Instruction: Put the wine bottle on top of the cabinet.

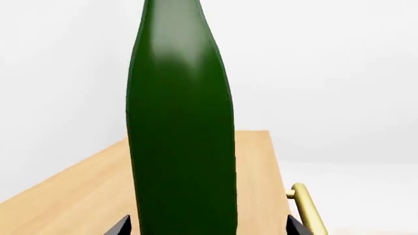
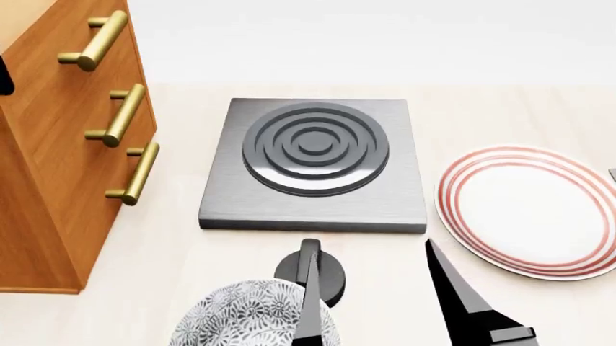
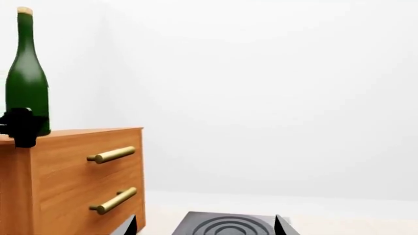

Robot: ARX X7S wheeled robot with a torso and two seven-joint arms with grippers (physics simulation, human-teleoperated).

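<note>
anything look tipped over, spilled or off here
Nothing stands out. The wine bottle stands upright on top of the cabinet, corked, with the left gripper at its base. The burner plate, striped plate and patterned bowl sit flat and intact.

Right gripper (image 2: 380, 288): 2 matte black, tapering, pointed jaws.
</note>
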